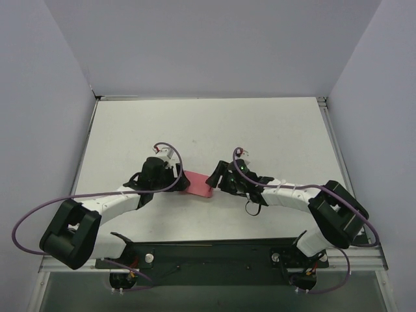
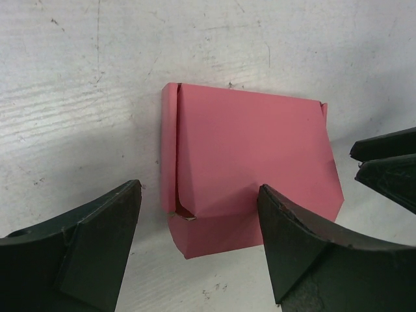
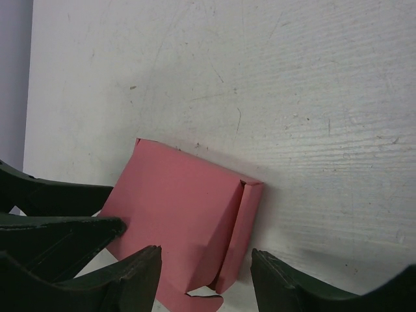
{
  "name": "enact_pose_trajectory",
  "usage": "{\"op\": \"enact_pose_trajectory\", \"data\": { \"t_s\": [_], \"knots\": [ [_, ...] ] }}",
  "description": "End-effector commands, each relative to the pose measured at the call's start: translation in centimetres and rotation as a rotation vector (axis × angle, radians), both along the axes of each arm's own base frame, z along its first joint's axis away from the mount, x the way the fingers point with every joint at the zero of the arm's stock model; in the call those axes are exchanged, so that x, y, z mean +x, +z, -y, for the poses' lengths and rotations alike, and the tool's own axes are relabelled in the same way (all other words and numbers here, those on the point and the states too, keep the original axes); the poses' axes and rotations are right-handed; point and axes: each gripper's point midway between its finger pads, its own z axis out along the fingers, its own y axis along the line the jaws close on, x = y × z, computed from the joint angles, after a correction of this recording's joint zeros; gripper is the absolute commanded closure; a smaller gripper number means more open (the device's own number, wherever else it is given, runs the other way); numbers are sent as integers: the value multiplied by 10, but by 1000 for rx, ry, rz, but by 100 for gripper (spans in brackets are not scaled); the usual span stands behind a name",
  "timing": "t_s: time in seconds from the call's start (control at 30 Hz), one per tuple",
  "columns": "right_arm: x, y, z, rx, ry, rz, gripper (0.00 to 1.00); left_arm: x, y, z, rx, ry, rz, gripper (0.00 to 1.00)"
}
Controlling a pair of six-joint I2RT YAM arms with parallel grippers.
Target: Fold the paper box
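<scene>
The left gripper (image 2: 198, 192) and the right gripper (image 3: 207, 253) both stand open, one at each end of the flat paper box (image 1: 200, 183).

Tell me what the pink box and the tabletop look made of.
The paper box: thin card or stiff paper, matte pink. It holds sharp creases, its flaps fold flat, and there is no gloss. The table: a hard white sheet, probably laminate or painted board, dull to faintly satin. It shows fine scratches, scuffs and dark specks, with no weave visible.

Pink paper box (image 1: 199, 184) lies flat, partly folded.
</scene>
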Motion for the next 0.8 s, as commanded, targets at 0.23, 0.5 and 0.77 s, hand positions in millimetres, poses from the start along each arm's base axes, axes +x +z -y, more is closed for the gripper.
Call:
{"op": "enact_pose_trajectory", "data": {
  "t_s": [0.23,0.5,0.77],
  "knots": [
    [-7,-34,5,-107,13,-22,43,5,-6,-7,-1,40,38,25],
    [-8,-38,15,-384,46,84,43,0,-27,-14,52,53,-6,35],
    [-10,-47,26,-619,104,110,43,-5,-47,-22,126,62,-58,43]
  ]
}}
